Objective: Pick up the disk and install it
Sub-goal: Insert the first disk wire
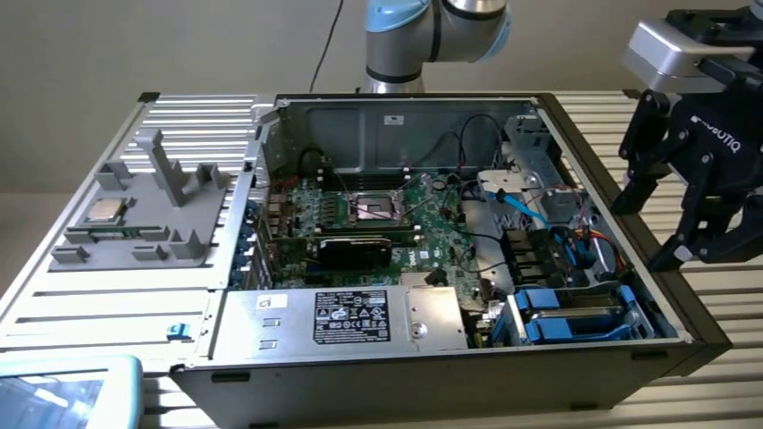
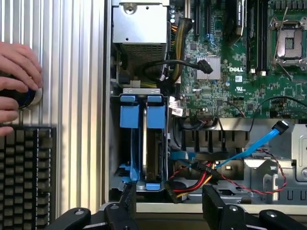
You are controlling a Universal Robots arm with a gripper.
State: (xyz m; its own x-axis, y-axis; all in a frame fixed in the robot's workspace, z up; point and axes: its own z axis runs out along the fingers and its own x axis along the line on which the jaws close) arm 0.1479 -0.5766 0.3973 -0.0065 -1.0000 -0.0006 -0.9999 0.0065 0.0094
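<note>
The disk [image 1: 582,327] sits in the drive cage at the near corner of the open computer case [image 1: 685,335], on the exterior view's right. Its bright blue carrier frames a grey body. In the wrist view the disk [image 2: 156,117] stands edge-on, blue end tabs side by side, with a second blue carrier [image 2: 129,117] next to it. My gripper [image 1: 653,228] hangs open above and beyond the case's right wall, holding nothing. In the wrist view the gripper [image 2: 170,203] has its two black fingers spread wide over the case edge, short of the cage.
A silver power supply [image 1: 346,317] lies beside the cage. Blue and red cables [image 2: 249,148] cross the bay near the motherboard [image 1: 381,210]. A grey fixture with a CPU chip [image 1: 105,212] sits on the slatted table. A person's hand [image 2: 17,72] rests by a keyboard [image 2: 24,177].
</note>
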